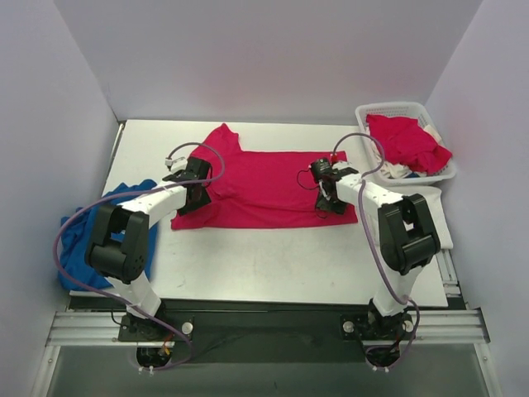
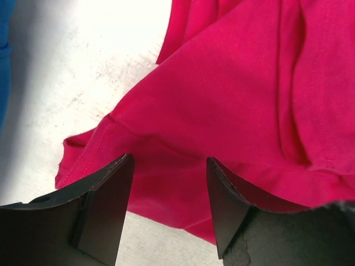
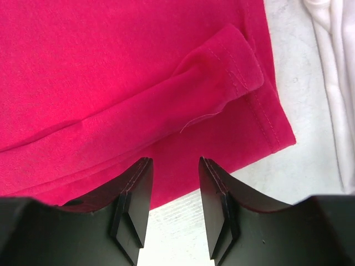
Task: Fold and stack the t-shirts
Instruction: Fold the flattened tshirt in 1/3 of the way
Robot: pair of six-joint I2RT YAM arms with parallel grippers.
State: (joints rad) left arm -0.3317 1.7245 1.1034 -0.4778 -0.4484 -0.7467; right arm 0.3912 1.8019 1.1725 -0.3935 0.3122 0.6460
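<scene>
One pinkish-red t-shirt (image 1: 256,186) lies spread across the middle of the white table (image 1: 273,265), partly folded, with a sleeve sticking up at the back left. My left gripper (image 1: 192,184) hovers over its left end. In the left wrist view the jaws (image 2: 169,166) stand open over the shirt's edge (image 2: 249,100), with nothing between them. My right gripper (image 1: 326,192) is over the shirt's right end. It (image 3: 175,166) is open just above the hem (image 3: 111,66), with bare table showing in the gap. Another pinkish-red t-shirt (image 1: 405,141) sits heaped in the basket, on top of white cloth (image 1: 397,172).
The white lattice basket (image 1: 405,107) stands at the back right corner. A crumpled blue cloth (image 1: 91,240) hangs off the table's left edge and shows in the left wrist view (image 2: 4,55). White cloth (image 3: 333,83) lies just right of the shirt's hem. Grey walls close in three sides.
</scene>
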